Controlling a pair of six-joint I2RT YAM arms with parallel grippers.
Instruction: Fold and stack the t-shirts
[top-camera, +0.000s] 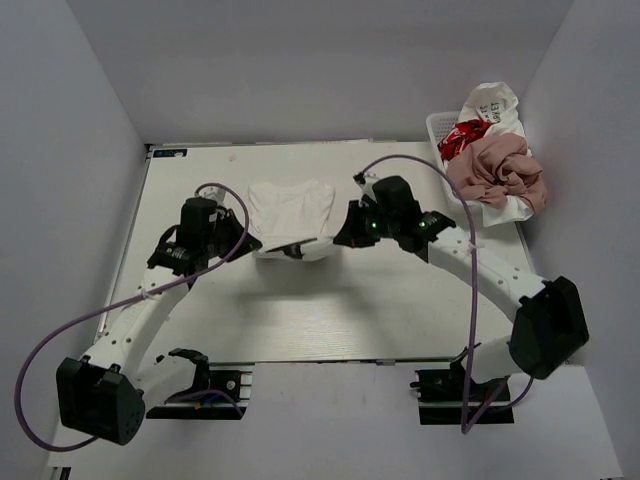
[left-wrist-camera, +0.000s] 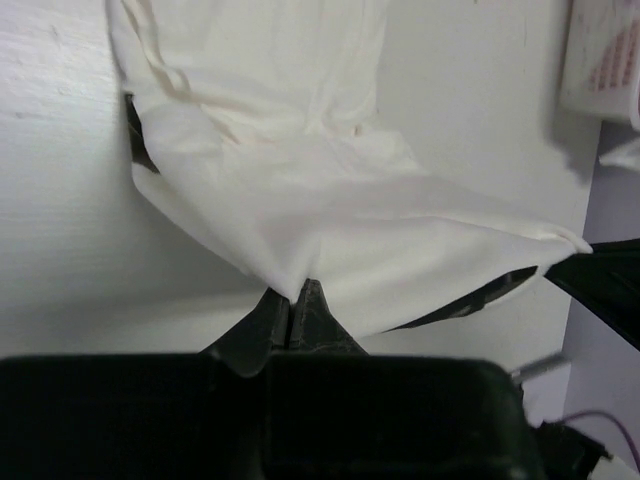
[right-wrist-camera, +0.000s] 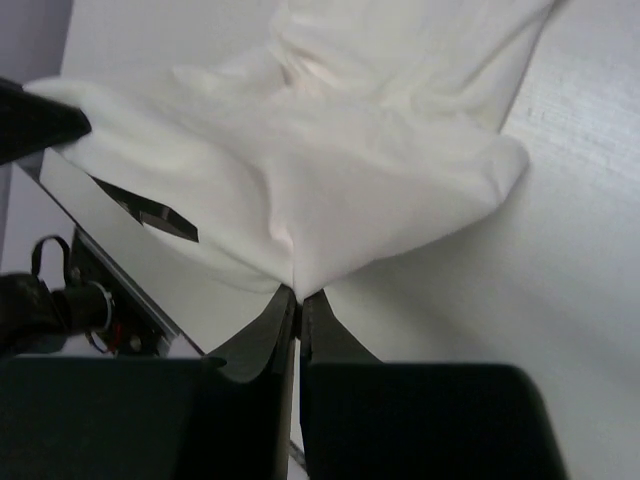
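Note:
A white t-shirt (top-camera: 290, 215) lies partly folded at the table's middle back, its near edge lifted off the table. My left gripper (top-camera: 243, 241) is shut on its near left corner; the left wrist view shows the cloth (left-wrist-camera: 300, 200) pinched at the fingertips (left-wrist-camera: 298, 290). My right gripper (top-camera: 345, 238) is shut on its near right corner; the right wrist view shows the cloth (right-wrist-camera: 330, 170) pinched at the fingertips (right-wrist-camera: 298, 295). A dusty pink t-shirt (top-camera: 495, 175), one with red print (top-camera: 462, 136) and a white one with black lettering (top-camera: 490, 105) are heaped in the basket.
The white lattice basket (top-camera: 440, 125) stands at the back right corner against the wall. Purple cables loop from both arms. Grey walls close in the table on three sides.

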